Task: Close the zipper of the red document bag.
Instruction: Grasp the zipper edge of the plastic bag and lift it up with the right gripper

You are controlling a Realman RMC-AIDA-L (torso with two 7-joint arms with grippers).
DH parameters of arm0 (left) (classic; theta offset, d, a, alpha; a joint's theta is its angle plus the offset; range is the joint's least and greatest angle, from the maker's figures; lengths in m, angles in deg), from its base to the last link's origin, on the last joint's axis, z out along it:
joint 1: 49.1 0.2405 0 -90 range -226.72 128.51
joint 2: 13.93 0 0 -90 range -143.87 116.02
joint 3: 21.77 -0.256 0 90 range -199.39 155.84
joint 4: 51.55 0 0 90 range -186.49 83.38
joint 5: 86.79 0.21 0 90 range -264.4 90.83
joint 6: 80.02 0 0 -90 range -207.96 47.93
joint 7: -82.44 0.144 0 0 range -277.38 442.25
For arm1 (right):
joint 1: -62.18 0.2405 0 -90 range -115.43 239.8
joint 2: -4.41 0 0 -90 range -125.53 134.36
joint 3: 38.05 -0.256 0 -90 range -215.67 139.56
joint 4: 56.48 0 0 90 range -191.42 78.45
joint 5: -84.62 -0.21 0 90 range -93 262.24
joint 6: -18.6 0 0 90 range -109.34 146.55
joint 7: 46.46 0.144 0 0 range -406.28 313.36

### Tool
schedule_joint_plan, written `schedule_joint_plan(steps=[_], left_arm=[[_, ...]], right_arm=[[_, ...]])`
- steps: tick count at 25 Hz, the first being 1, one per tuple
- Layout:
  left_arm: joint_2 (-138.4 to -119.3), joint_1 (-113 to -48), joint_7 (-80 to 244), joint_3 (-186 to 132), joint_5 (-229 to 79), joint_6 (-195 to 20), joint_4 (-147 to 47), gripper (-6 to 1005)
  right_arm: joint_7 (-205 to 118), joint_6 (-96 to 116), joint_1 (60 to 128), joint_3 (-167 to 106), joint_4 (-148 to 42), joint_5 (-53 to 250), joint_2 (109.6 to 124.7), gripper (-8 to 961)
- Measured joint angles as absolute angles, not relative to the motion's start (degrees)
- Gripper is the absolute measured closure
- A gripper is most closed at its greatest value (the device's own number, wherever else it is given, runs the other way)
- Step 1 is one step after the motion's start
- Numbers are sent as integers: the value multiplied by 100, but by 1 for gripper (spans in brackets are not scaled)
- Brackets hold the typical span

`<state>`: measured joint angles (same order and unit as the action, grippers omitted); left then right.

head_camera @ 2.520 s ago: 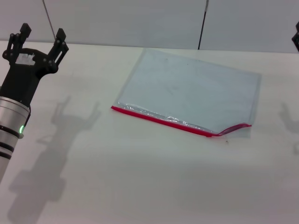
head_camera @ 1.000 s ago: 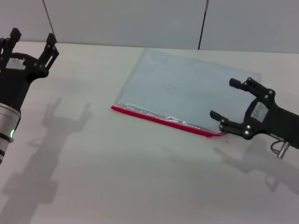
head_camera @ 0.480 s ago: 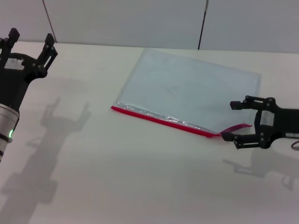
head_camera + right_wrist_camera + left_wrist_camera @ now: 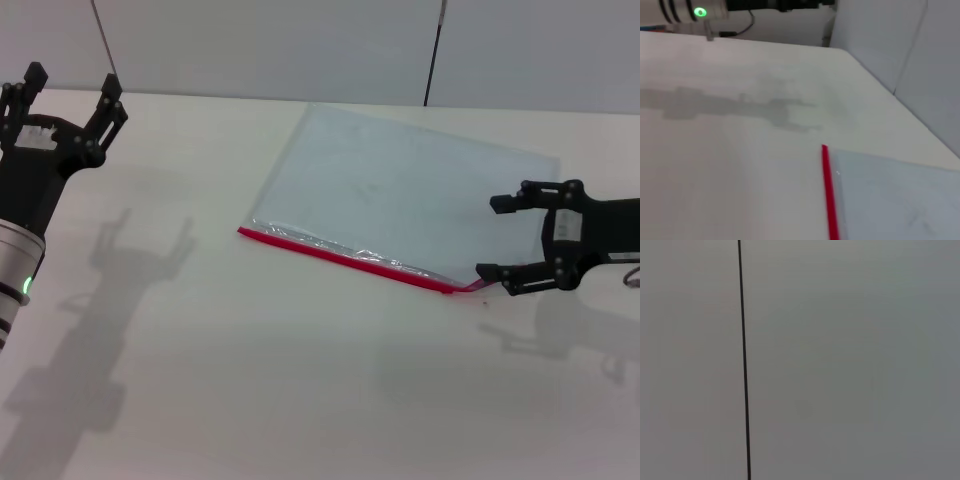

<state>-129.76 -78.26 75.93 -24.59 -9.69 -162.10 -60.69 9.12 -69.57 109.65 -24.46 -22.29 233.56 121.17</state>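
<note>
The red document bag (image 4: 400, 200) lies flat on the white table (image 4: 250, 380), a translucent blue-grey pouch. Its red zipper (image 4: 350, 259) runs along the near long edge and kinks upward at its right end. My right gripper (image 4: 494, 237) is open at that right end, one finger over the pouch, the other beside the kinked zipper tip. The right wrist view shows the zipper (image 4: 830, 192) and the pouch (image 4: 895, 200). My left gripper (image 4: 72, 88) is open, raised at the far left, away from the bag.
A grey wall with dark seams (image 4: 432, 50) stands behind the table. The left wrist view shows only that wall and one seam (image 4: 743, 360). The left arm (image 4: 715, 9) appears far off in the right wrist view.
My right gripper came in from the right edge, reached over the pouch's right end, and is still moving at the kinked zipper end. The left gripper has barely shifted.
</note>
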Motion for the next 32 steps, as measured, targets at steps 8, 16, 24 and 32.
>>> schedule_joint_plan(steps=[8,16,24,32], left_arm=[[-12979,-7834,7593,-2459,-966,-16202,-6069,135],[-12977,-7835,7593,-2458,-967,-16201,-6069,135],[-12976,-7831,7593,-2458,-972,-16202,-6069,136],[-12967,-7828,7593,-2459,-970,-16202,-6069,136]], right_arm=[[1100,-6831,11114,-2068,-2283,23138,12187,70],[714,-6669,11047,-1815,-2241,22318,12195,72],[-86,-7071,10868,-1576,-2293,21626,12200,71],[-1188,-7136,10756,-1448,-2564,21274,12226,72]])
